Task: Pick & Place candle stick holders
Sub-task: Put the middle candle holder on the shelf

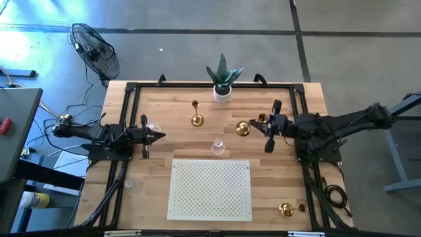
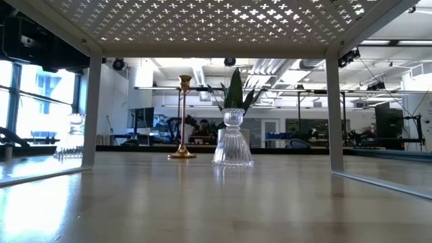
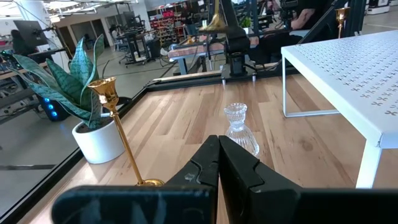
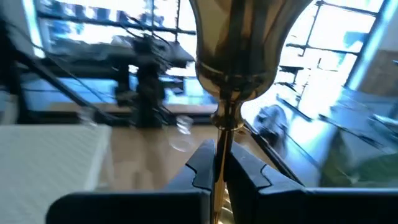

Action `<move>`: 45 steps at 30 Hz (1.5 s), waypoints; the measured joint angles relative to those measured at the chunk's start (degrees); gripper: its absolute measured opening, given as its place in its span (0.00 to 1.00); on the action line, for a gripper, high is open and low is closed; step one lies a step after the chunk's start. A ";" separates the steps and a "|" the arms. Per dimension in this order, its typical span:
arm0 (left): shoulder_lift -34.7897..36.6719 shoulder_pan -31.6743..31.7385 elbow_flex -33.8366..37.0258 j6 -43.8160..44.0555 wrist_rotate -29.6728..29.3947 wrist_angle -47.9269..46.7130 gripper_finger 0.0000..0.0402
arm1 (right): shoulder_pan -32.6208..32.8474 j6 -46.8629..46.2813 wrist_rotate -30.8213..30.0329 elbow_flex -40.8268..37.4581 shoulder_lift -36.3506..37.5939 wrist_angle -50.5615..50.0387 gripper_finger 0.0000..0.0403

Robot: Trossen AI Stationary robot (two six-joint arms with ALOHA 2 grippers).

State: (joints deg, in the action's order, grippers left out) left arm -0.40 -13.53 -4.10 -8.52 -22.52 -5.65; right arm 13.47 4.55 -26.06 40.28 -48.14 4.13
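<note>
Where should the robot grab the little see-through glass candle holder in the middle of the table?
Probably at the narrow neck of the glass candle holder, coming straight down. It stands upright with a wide ribbed skirt below, so the waist suits closed fingers best. The right gripper looks nearest.

- no text, label, brand, number or sign can be read in any view.
- the room beyond the table shows only blurred shapes, with no writing that can be made out.
</note>
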 joint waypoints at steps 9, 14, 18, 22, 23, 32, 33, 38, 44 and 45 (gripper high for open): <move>0.00 0.00 -0.01 0.00 -0.01 0.01 0.00 | 10.47 -4.56 -0.42 6.78 -9.54 0.48 0.04; 0.01 -0.01 -0.01 0.00 -0.02 0.00 0.00 | 14.81 -5.36 0.62 12.24 -17.28 0.37 0.03; 0.00 -0.01 -0.01 0.00 -0.01 0.00 0.00 | 17.05 -6.88 1.51 17.08 -22.27 -2.45 0.03; 0.02 -0.01 -0.02 0.01 0.00 0.00 0.00 | 18.53 -9.86 -0.50 21.86 -25.43 -7.52 0.04; 0.00 -0.01 0.00 0.01 0.00 0.00 0.00 | 18.73 -10.59 -0.85 22.74 -25.97 -8.94 0.04; 0.00 0.00 -0.01 0.00 -0.01 0.00 0.00 | 18.04 -22.64 -5.28 23.81 -26.09 -15.72 0.04; 0.01 -0.01 -0.02 0.01 -0.01 0.00 0.00 | 18.04 -23.52 -5.93 23.81 -26.09 -16.31 0.05; 0.02 0.01 -0.02 0.01 0.00 0.00 0.00 | 18.15 -26.42 -6.78 23.79 -26.12 -19.17 0.04; 0.01 -0.01 -0.02 0.01 -0.01 0.00 0.00 | 18.02 -30.03 -9.95 20.95 -26.12 -18.97 0.04; 0.00 -0.01 -0.02 0.00 -0.02 0.00 0.00 | 18.04 -30.26 -9.74 20.26 -26.12 -17.55 0.05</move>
State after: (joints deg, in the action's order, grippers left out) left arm -0.40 -13.54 -4.12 -8.52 -22.54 -5.65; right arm 31.51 -25.72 -35.81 60.54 -74.26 -13.43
